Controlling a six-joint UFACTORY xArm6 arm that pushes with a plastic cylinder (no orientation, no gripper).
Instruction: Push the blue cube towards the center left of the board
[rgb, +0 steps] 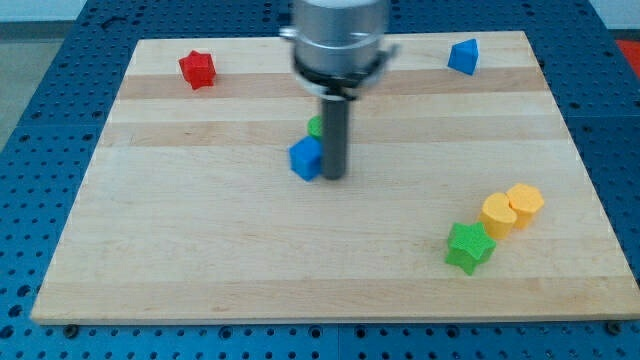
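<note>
The blue cube (305, 158) sits near the middle of the wooden board (200, 250). My tip (334, 177) rests on the board right against the cube's right side. A green block (315, 126) lies just behind the cube, mostly hidden by the rod, so its shape cannot be made out.
A red star-like block (198, 69) lies at the top left. A blue wedge-like block (463, 56) lies at the top right. A yellow heart block, a yellow hexagon block and a green star block (469, 247) cluster at the lower right.
</note>
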